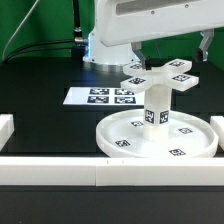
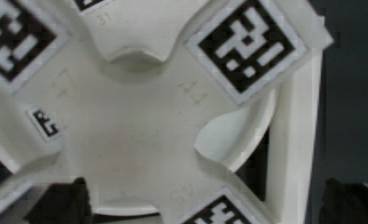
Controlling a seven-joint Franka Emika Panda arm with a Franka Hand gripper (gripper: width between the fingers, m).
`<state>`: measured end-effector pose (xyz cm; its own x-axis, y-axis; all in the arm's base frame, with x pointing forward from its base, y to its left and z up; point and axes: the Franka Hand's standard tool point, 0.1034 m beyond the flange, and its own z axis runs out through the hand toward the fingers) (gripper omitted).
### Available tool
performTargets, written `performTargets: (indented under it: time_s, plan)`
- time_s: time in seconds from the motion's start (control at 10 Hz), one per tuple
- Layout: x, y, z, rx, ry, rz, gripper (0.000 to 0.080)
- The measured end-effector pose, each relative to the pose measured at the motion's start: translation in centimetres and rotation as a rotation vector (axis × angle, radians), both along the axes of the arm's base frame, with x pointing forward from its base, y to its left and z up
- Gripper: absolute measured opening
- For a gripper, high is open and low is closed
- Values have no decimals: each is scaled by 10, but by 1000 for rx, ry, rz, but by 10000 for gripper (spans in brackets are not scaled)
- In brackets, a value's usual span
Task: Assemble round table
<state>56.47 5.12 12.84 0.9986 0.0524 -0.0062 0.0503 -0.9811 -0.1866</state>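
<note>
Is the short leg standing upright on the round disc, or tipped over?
Upright: the leg stands vertical at the middle of the round disc, and the cross-shaped piece sits level on top.

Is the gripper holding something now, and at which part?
No: the gripper flanks the white plastic cross-shaped piece, but is open.

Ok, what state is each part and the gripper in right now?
round disc: flat on the table, rim up.
cylinder leg: upright at the disc's centre.
cross-shaped piece: level atop the leg.
gripper: at the cross-shaped piece; open.
marker board: flat on the table.
</note>
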Motion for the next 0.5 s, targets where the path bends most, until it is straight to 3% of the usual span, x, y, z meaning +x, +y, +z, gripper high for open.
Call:
performTargets:
  time_s: [0.5]
  plan:
    - [-1, -4, -5, -11, -67, 409, 649]
